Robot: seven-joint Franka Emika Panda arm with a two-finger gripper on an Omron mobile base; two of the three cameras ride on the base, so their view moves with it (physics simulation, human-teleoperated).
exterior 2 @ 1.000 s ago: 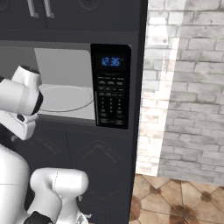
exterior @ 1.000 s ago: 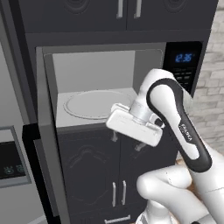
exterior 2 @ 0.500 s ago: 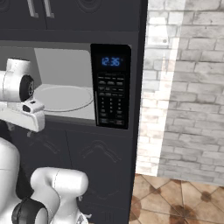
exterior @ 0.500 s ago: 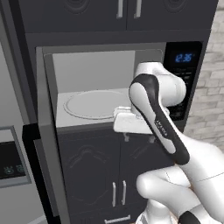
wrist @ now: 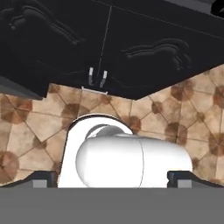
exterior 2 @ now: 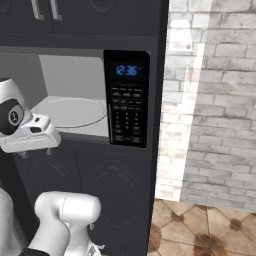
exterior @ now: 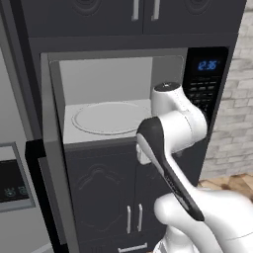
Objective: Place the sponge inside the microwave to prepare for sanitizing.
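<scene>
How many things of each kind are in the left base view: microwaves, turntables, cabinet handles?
Microwave: 1
Turntable: 1
Upper handles: 2
Lower handles: 2
Drawer handle: 1
Total: 7

The microwave (exterior: 118, 106) is standing open, its pale grey floor carrying a round turntable (exterior: 109, 117) lying flat. Below, a brown patterned tile floor (wrist: 175, 127) is spreading under dark cabinets (wrist: 131, 48).
</scene>
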